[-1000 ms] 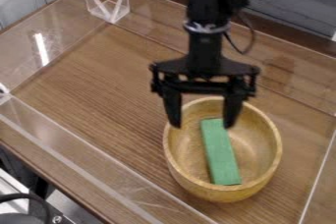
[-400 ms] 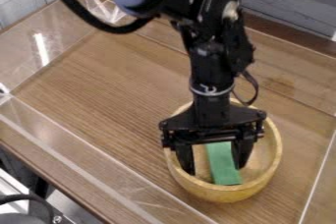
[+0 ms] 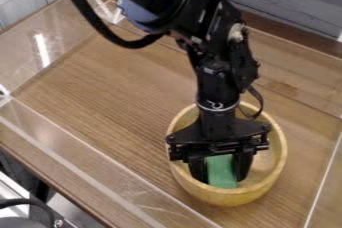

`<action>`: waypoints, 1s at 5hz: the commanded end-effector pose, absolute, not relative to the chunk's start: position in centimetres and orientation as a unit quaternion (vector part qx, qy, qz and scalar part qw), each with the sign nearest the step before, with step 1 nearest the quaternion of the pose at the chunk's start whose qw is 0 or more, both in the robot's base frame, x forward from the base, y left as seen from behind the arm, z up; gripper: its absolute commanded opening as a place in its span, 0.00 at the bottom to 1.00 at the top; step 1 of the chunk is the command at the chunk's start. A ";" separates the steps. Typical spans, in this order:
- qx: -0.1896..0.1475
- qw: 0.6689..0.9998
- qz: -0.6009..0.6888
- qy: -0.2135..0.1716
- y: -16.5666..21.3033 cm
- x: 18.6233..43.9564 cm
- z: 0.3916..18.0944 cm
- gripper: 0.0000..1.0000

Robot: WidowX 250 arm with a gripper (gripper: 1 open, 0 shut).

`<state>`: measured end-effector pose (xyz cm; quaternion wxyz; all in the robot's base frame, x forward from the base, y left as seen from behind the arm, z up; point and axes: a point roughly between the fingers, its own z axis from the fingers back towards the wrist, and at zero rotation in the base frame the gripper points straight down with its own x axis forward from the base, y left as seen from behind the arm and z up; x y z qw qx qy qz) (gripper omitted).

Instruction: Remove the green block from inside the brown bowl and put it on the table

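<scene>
1. Down inside the brown bowl [image 3: 227, 167] is where the gripper [image 3: 222, 162] sits now — a second ago it hung above the rim with its fingers spread wide, and since then it has dropped right in.
2. Biggest change: the fingers have pinched in narrow around the green block [image 3: 221, 171], which still lies in the bottom of the bowl, poking out between them.
3. Looks like a real grip on the block, though the arm hides some of the contact, so I wouldn't swear it's secure.
4. Nothing has lifted yet — the block hasn't left the bowl.
5. My read: grab is done, next is a straight lift clear of the rim, then over to bare table [image 3: 107, 82].
</scene>
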<state>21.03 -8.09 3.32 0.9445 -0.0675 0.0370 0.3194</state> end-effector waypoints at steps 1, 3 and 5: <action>-0.071 0.948 0.307 0.036 -8.3 21.2 4.1 0.00; -0.064 0.956 0.281 0.052 -8.4 20.8 5.1 0.00; -0.063 0.962 0.259 0.059 -8.4 20.8 6.1 0.00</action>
